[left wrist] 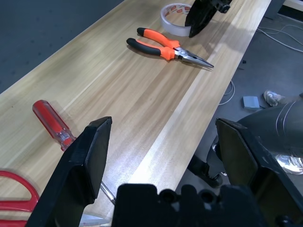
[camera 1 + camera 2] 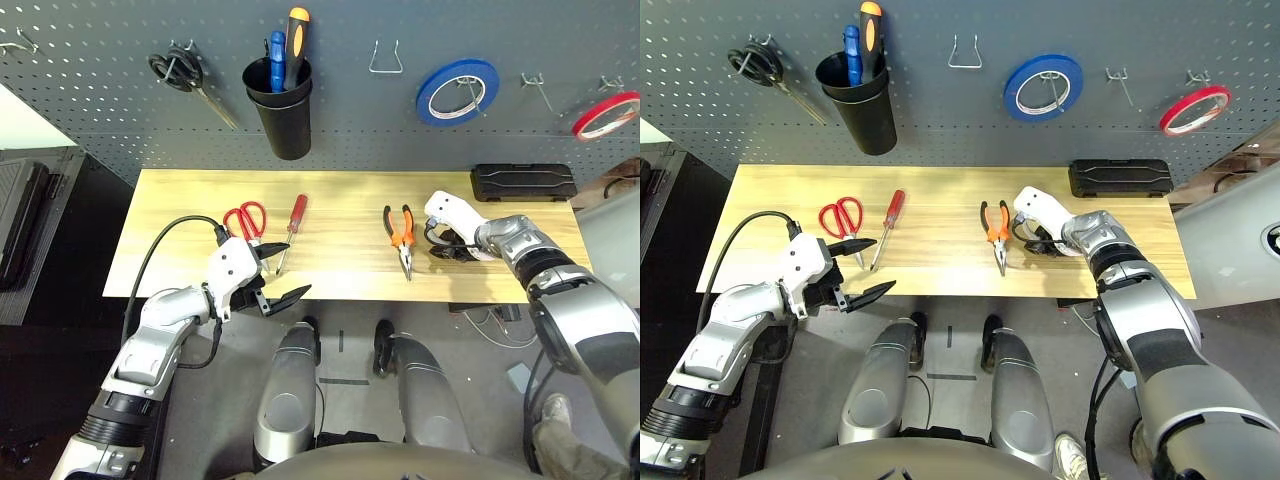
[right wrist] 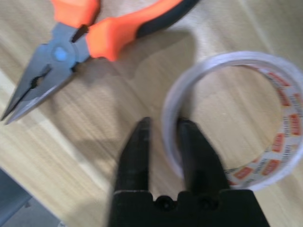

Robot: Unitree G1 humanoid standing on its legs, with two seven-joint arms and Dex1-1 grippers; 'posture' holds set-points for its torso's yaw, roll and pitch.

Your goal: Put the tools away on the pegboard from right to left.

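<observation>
On the right part of the bench (image 2: 340,283), the right gripper (image 3: 163,161) is closing on the wall of the white tape roll (image 3: 232,120), 1 finger inside the ring and 1 outside; the roll rests on the wood. Just left of it lie the orange-and-black-handled pliers (image 2: 401,238), handles toward the far side and tips toward the near edge. At the left, the left gripper (image 2: 285,275) is spread wide and empty over the near edge. Near it lie the red-handled scissors (image 2: 248,222) and, to their right, the red-handled screwdriver (image 2: 295,222), its handle at the far end. A black case (image 2: 523,182) sits at the far right. On the pegboard (image 2: 350,120) at the far side, 1 pair of black-handled scissors (image 2: 180,70), a black cup holder (image 2: 285,118) with 2 tools in it, a blue tape roll (image 2: 430,102) and a red tape roll (image 2: 590,127) hang from left to right.
</observation>
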